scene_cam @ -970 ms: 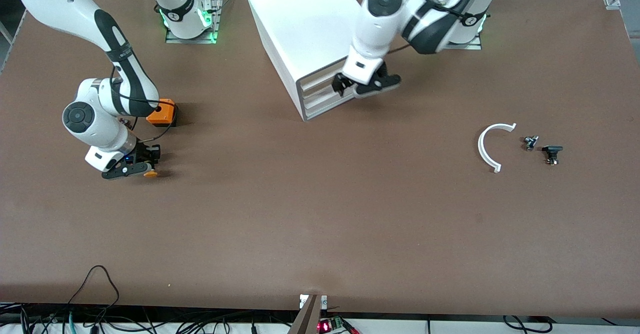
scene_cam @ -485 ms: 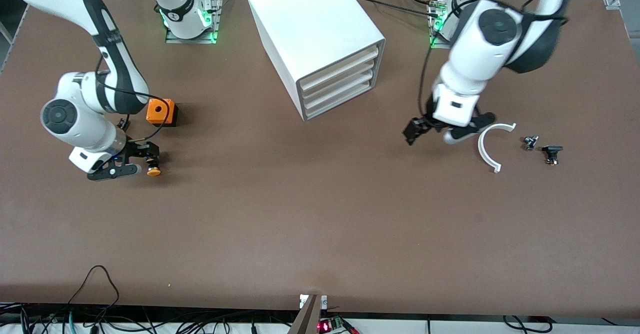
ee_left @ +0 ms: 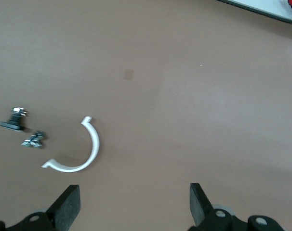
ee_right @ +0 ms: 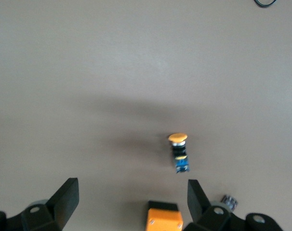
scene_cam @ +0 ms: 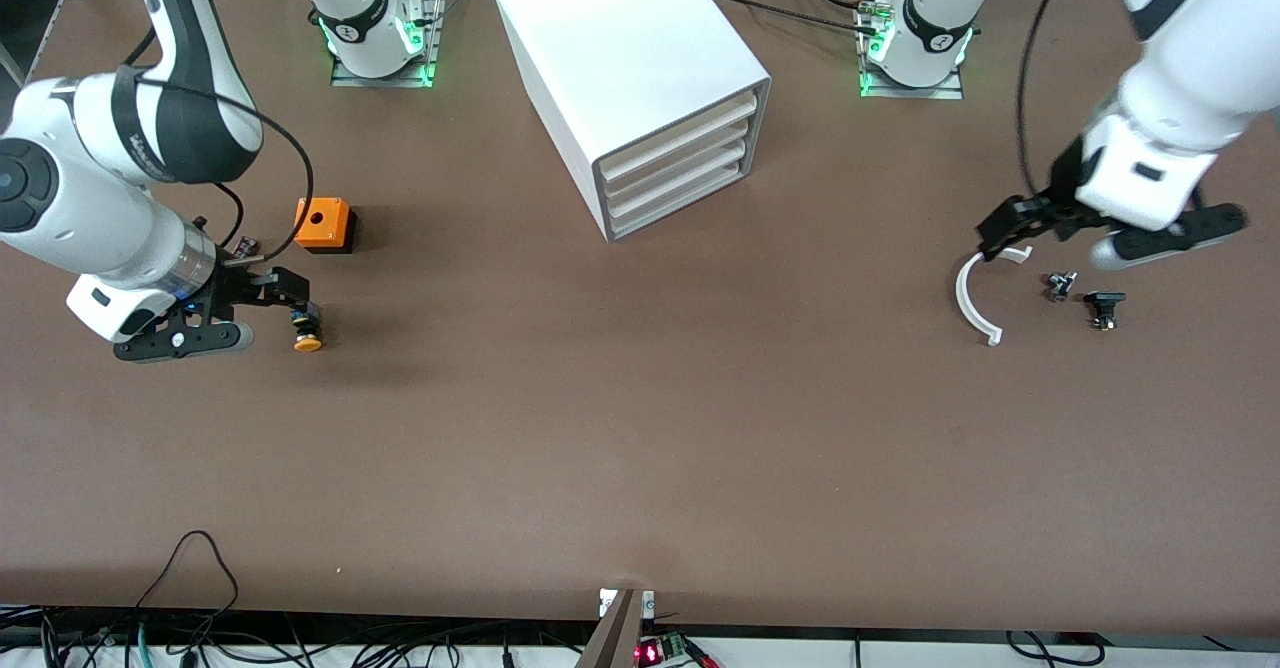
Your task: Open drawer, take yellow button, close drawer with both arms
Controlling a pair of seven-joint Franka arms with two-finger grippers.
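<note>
The button (scene_cam: 305, 333) lies on its side on the table, orange cap nearest the front camera; it also shows in the right wrist view (ee_right: 179, 151). My right gripper (scene_cam: 235, 316) is open and empty, over the table just beside the button, toward the right arm's end; its fingers stand wide apart in the right wrist view (ee_right: 131, 202). The white cabinet (scene_cam: 620, 48) stands mid-table, its highest drawer (scene_cam: 680, 131) pushed in flush. My left gripper (scene_cam: 1090, 233) is open and empty, up over the white curved piece (scene_cam: 975, 298); it also shows in its wrist view (ee_left: 135, 207).
An orange cube with a hole (scene_cam: 323, 225) and a small dark part (scene_cam: 246, 245) sit near the button, farther from the front camera. Two small black parts (scene_cam: 1062, 285) (scene_cam: 1103, 306) lie beside the curved piece, which also shows in the left wrist view (ee_left: 78, 154).
My left gripper swung from the cabinet's drawer fronts toward the left arm's end, over the curved piece. My right gripper let go of the button and drew back from it.
</note>
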